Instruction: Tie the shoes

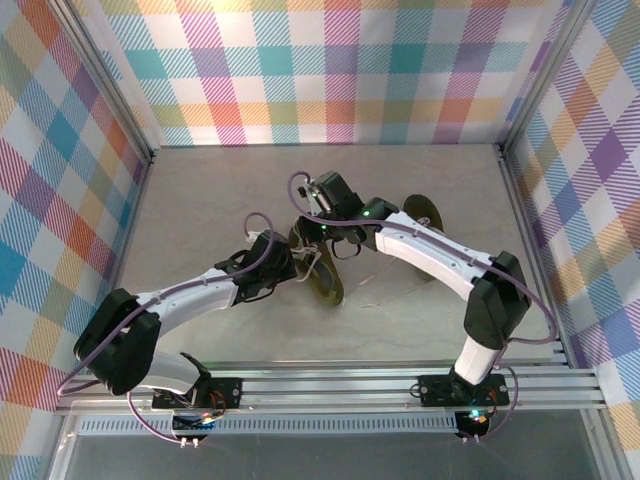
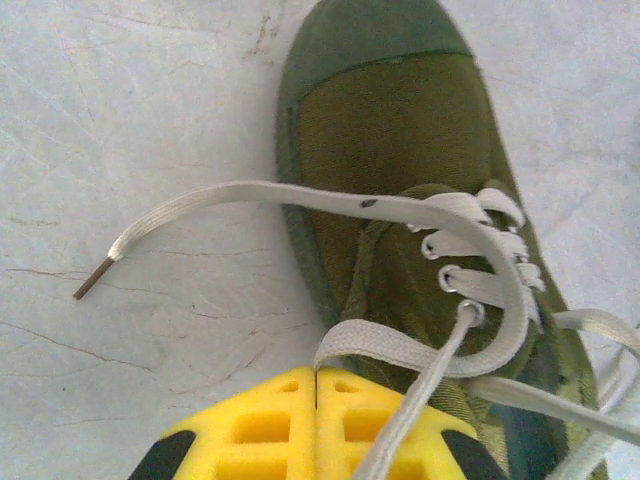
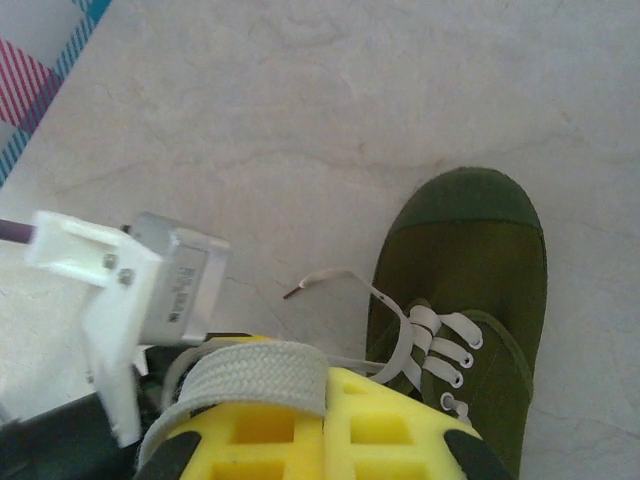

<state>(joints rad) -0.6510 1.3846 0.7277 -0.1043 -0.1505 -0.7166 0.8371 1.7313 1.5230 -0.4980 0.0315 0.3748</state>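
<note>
The shoe [image 2: 400, 130] is being shown as matt, woven olive cloth, its toe cap [image 2: 375, 35] being seen as smoother and rubber-like. The laces [image 2: 300, 195] are being presented as flat, pale woven cloth, threaded through small shiny metal eyelets [image 2: 470, 312]. The counter [image 2: 150, 100] is being seen as a pale, matt, stone-like surface marked by fine scratches. The left gripper [image 2: 316, 385] and right gripper [image 3: 325, 395] are being shown in matt yellow moulded plastic.
</note>
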